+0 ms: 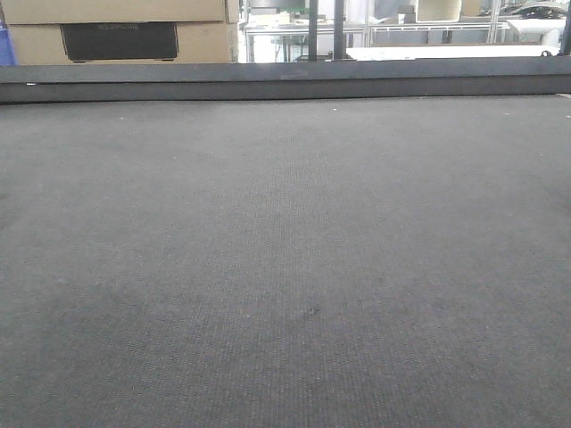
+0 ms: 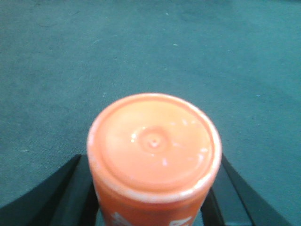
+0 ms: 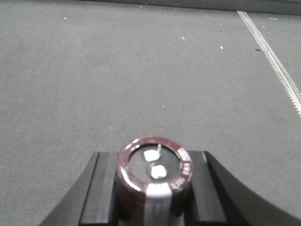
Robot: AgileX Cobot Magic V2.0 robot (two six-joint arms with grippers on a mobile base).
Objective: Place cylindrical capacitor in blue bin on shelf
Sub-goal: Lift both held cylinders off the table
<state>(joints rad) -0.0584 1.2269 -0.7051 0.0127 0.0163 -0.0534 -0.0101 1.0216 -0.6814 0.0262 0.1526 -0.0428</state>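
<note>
The cylindrical capacitor (image 3: 154, 162) is a stubby dark brown cylinder with two silver terminals on its end face and a grey stripe down its side. My right gripper (image 3: 153, 190) is shut on it, one black finger pressed against each side, above the grey mat. In the left wrist view my left gripper (image 2: 153, 200) is shut on an orange plastic cylinder with a round cap (image 2: 154, 141) and white print low on its side. Neither gripper shows in the front view. The blue bin and the shelf are partly in view.
A grey textured mat (image 1: 285, 267) covers the table, ending at a raised dark rail (image 1: 285, 80) at the back. Cardboard boxes (image 1: 120, 31) stand beyond it at the left. A pale toothed strip (image 3: 277, 66) runs across the mat at the right.
</note>
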